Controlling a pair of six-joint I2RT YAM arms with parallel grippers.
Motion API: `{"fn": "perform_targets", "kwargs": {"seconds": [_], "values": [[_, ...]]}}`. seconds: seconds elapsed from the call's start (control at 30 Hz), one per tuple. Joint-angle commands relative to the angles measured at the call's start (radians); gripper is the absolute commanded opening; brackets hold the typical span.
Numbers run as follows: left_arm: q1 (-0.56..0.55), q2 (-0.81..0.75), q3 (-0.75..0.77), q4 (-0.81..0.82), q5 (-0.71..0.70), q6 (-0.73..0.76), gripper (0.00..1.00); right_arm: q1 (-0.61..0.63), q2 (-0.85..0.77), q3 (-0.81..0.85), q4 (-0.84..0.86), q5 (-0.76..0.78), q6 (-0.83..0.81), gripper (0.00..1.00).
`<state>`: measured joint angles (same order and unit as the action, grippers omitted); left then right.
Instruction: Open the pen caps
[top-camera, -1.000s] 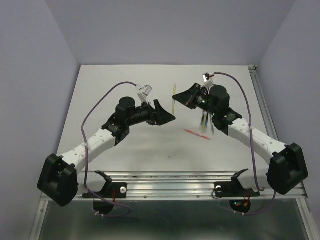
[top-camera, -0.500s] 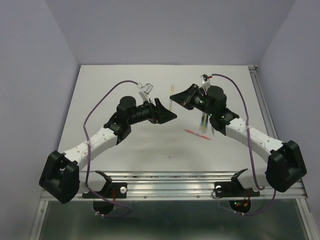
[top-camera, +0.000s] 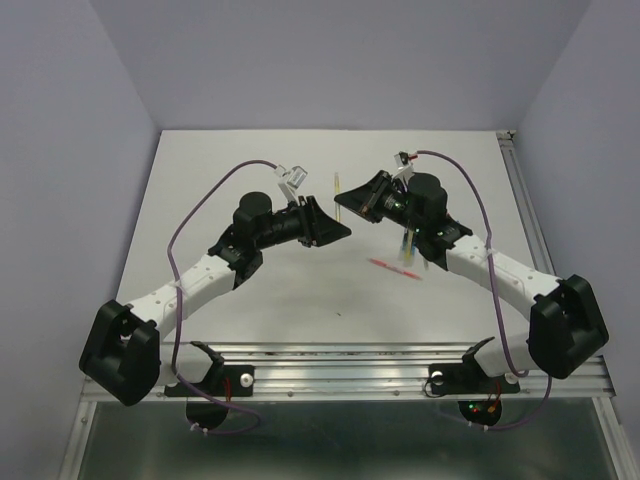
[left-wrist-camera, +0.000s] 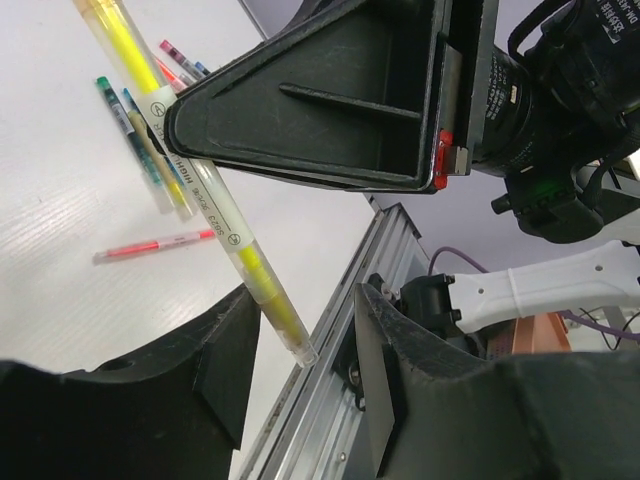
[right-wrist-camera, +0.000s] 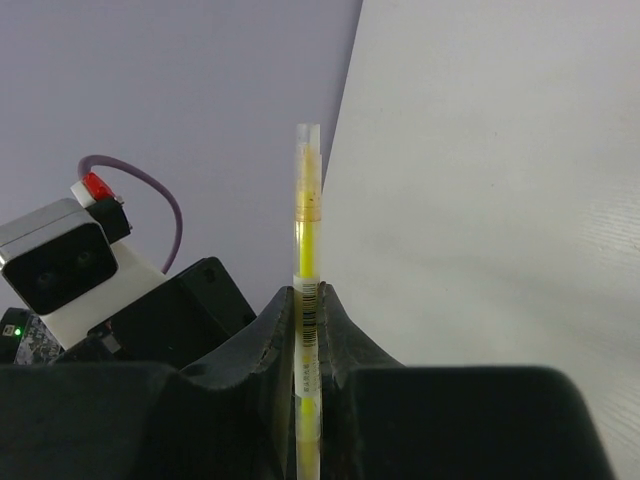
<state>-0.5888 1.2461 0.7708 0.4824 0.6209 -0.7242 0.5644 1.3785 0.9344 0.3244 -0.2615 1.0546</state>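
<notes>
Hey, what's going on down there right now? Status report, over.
Right gripper shut on yellow pen. Left gripper open, jaws either side of its cap, not yet gripping. Loose pens on table below.

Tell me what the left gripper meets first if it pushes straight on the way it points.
The yellow pen held by the right gripper: its clear end lies inside the open left gripper, apparently untouched. Behind it, probably the right gripper itself, though depth is unclear.
</notes>
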Motion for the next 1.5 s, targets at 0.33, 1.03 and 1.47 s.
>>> {"fn": "perform_targets", "kwargs": {"seconds": [0.33,1.03,1.47], "values": [[-0.008,-0.040,-0.021,0.088,0.016,-0.023,0.28,0.012,-0.012,-0.037,0.102,0.102,0.041,0.01],[-0.008,-0.010,-0.002,0.009,-0.027,-0.047,0.00,0.017,0.001,-0.040,0.021,0.047,-0.076,0.27],[-0.008,0.021,0.028,-0.071,-0.036,-0.027,0.00,0.017,0.076,0.009,0.059,-0.004,-0.079,0.26]]}}
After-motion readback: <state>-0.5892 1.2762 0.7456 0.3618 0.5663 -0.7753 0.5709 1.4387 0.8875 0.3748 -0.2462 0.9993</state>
